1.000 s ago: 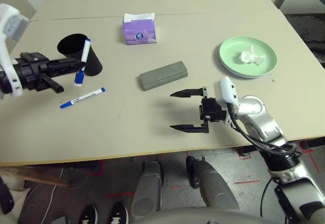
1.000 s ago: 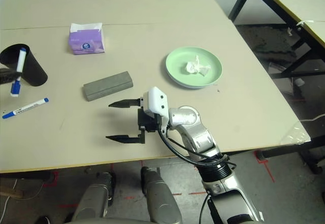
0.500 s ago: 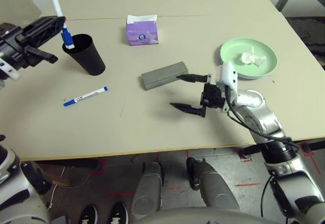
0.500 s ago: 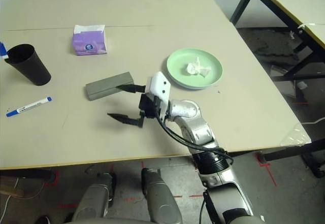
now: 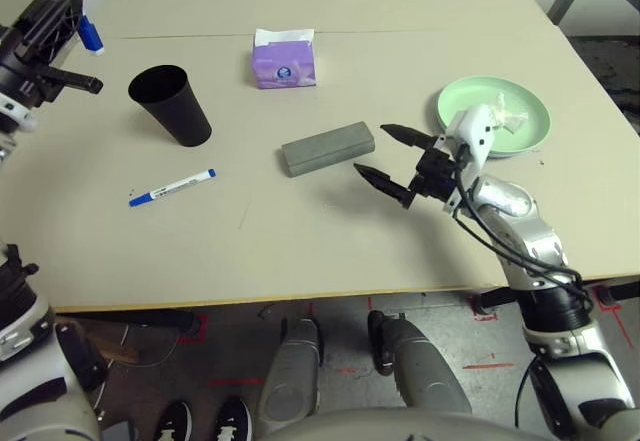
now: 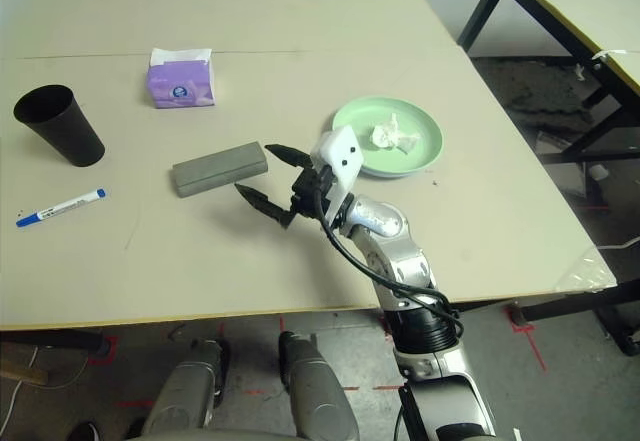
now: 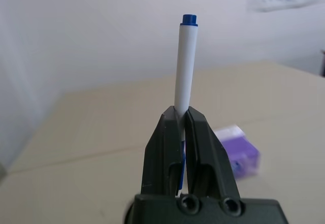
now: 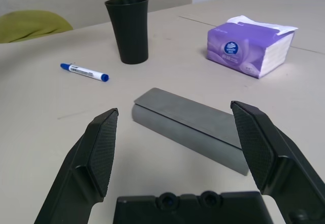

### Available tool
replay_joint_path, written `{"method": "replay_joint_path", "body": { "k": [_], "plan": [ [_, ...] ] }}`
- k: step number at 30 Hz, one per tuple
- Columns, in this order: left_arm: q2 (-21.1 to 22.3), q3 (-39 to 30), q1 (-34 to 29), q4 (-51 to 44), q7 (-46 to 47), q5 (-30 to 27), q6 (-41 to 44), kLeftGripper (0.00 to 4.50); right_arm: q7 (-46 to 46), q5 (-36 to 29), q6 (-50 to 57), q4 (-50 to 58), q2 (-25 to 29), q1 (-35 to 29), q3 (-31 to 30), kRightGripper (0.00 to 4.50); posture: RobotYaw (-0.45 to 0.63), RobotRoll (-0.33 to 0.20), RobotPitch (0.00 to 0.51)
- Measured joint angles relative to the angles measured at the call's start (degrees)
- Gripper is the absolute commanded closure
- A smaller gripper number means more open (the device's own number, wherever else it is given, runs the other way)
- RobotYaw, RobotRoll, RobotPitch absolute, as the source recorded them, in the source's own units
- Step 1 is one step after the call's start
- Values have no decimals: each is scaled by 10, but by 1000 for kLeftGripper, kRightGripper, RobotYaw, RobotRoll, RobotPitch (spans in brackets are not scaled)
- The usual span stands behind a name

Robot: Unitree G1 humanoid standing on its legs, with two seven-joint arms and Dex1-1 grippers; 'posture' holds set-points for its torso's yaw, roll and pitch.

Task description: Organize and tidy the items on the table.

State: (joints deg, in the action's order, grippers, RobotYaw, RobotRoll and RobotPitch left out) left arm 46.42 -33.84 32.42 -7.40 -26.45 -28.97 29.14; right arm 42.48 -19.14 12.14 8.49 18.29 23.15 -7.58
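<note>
- The left gripper (image 7: 184, 127) has its black fingers pinched on a white marker (image 7: 185, 69) with a blue end; the marker stands up out of the fingertips, and more blue shows low between the fingers.
- In the left eye view that left gripper sits raised at the far left side of the table (image 5: 330, 251), up and to the left of the black cup (image 5: 170, 104).
- The black cup stands upright, mouth up, tapering towards its base.
- A second marker (image 5: 172, 187), white with blue at both ends, lies flat on the table nearer the robot than the cup, well apart from both grippers.
- The right gripper (image 8: 180, 148) has its fingers spread wide and holds nothing.
- Just ahead of its fingertips lies the grey glasses case (image 8: 190, 125), an oblong closed box lying flat; the fingers are apart from it.
- Beyond the case from the right gripper are the black cup, the loose marker and a purple tissue pack (image 8: 251, 49) with white tissue showing at its top.
- Just behind and to the right of the right gripper sits the light green plate (image 5: 520, 136), with a crumpled white tissue (image 5: 512, 113) on it.
- A seam line (image 5: 400, 33) crosses the pale beige table beyond the tissue pack.
</note>
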Motion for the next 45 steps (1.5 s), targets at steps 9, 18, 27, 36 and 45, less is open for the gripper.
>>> {"method": "replay_joint_path", "body": {
  "k": [9, 18, 27, 36, 45],
  "plan": [
    [-10, 58, 35, 135, 21, 75, -124, 4480, -6, 0, 20, 24, 2, -7, -2, 0, 2, 0, 233],
    [-21, 98, 81, 254, 15, 112, -218, 4480, -5, 0, 29, 32, 12, -8, -2, 0, -23, 0, 232],
    [-38, 102, 78, 280, 18, 111, -238, 4480, -5, -2, 41, 50, 21, -15, -2, 0, -28, 0, 233],
    [-68, 100, 66, 274, 44, 105, -217, 4480, -5, -3, 45, 51, 22, -11, -2, 0, -31, 0, 235],
    [-85, 105, 44, 260, 58, 107, -191, 4480, -5, -4, 48, 51, 22, -10, -2, 0, -37, 0, 238]
  ]
}}
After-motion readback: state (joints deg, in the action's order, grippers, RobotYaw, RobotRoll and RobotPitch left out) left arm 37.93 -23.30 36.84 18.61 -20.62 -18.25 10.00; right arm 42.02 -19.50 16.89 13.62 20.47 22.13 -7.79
